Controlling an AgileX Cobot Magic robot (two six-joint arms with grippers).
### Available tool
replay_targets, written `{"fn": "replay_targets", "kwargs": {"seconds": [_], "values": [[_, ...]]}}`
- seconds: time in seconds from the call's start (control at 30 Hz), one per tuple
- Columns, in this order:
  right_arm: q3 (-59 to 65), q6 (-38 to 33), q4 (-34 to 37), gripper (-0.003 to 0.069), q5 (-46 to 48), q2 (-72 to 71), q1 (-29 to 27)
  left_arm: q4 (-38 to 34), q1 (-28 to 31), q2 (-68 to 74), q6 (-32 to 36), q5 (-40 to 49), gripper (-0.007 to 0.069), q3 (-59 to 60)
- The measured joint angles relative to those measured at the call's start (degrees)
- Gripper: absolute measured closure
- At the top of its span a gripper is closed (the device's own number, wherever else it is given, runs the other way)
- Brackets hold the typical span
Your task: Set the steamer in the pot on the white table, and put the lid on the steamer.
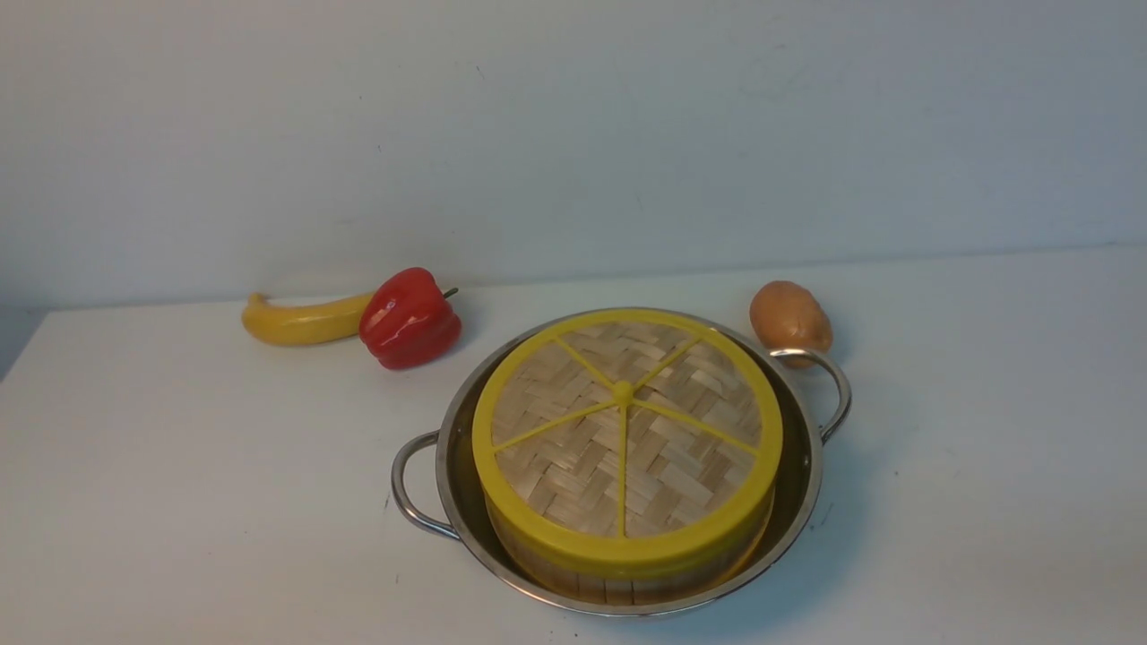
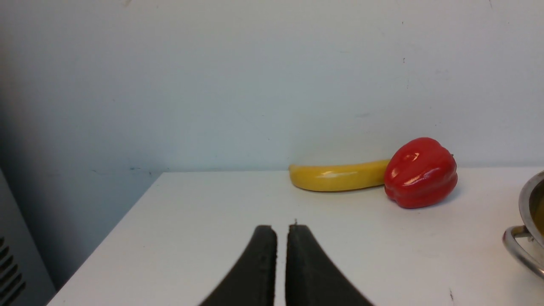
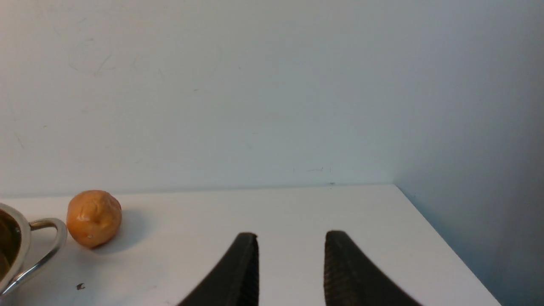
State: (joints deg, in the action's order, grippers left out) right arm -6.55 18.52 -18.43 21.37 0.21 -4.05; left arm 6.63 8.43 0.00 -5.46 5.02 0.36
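Observation:
In the front view the steel pot (image 1: 806, 488) sits on the white table (image 1: 179, 502). The bamboo steamer (image 1: 618, 582) stands inside it, only its side wall showing. The woven lid (image 1: 627, 430) with yellow rim and spokes lies on top of the steamer. Neither gripper shows in the front view. My left gripper (image 2: 281, 231) is shut and empty, well above the table, with a pot handle (image 2: 516, 248) off to one side. My right gripper (image 3: 291, 240) is open and empty, with the other pot handle (image 3: 42, 250) to one side.
A yellow banana (image 1: 300, 320) and a red pepper (image 1: 408, 318) lie behind the pot to the left; they also show in the left wrist view, the banana (image 2: 338, 176) and the pepper (image 2: 420, 172). A brown potato (image 1: 789, 318) sits by the right handle. The table's right edge (image 3: 442, 238) is close to my right gripper.

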Motion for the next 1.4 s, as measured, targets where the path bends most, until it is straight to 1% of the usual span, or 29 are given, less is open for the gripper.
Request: {"fn": "replay_targets", "kwargs": {"seconds": [0.13, 0.47, 0.77, 1.4], "values": [[0.00, 0.04, 0.81, 0.0419, 1.97, 0.00, 0.00, 0.00, 0.00, 0.00, 0.00, 0.00, 0.0594, 0.00], [0.00, 1.23, 4.31, 0.0419, 3.33, -0.21, 0.00, 0.00, 0.00, 0.00, 0.00, 0.00, 0.0594, 0.00], [0.00, 1.36, 4.72, 0.0417, 3.40, -0.21, 0.00, 0.00, 0.00, 0.00, 0.00, 0.00, 0.0592, 0.00], [0.00, 1.36, 4.74, 0.0417, 3.47, -0.21, 0.00, 0.00, 0.00, 0.00, 0.00, 0.00, 0.0551, 0.00]]}}
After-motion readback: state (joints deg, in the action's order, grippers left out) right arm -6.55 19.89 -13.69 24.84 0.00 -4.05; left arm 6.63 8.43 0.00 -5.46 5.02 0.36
